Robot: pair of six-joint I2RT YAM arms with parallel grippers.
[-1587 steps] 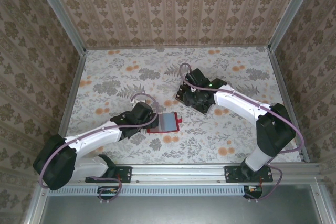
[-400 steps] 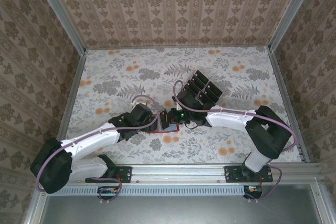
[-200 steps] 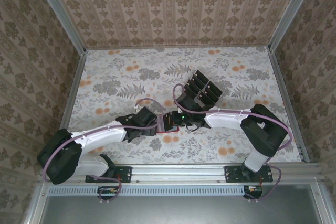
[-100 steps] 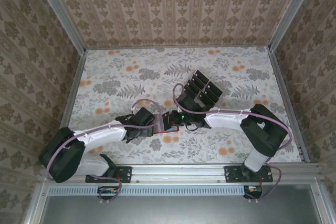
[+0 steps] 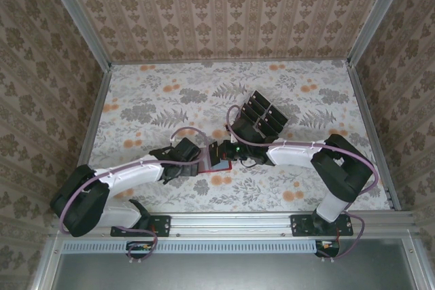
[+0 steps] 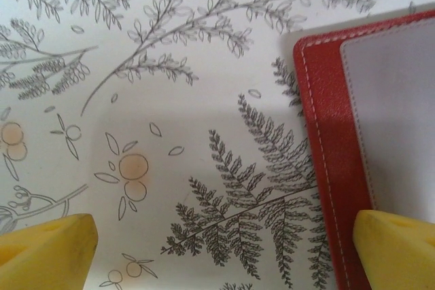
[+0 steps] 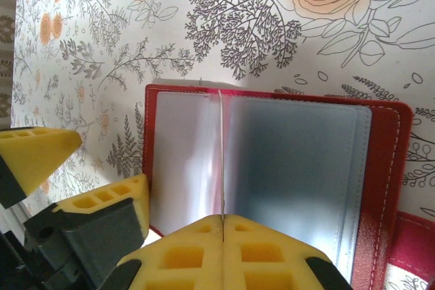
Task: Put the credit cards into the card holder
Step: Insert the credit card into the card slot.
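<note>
The right jaws were pinched tight on a credit card [image 7: 222, 154]. It stood on edge, so from the wrist it was only a thin pale line running out from between the yellow fingers [image 7: 272, 256]. Straight beyond that edge lay the card holder [image 7: 292, 161], spread open flat on the bench [image 5: 156, 100], with a red stitched border around a greyish, shiny inside. The card's line crossed that inside a little to one side of its middle. I could not tell whether the card's far edge touched the holder.

The left jaws stood wide, just beside the right ones and low over the bench. One yellow fingertip [image 6: 397, 249] was over the holder's red border, and the other fingertip [image 6: 47, 249] was out over the bare flowered surface. They crowded that side of the holder, close against the right fingers.

Behind the right jaws, near the holder but apart from it, stood a slotted tray [image 5: 270, 108] with more black cards [image 5: 257, 119] in its rows. Papered walls [image 5: 217, 11] closed in three sides of the bench.
</note>
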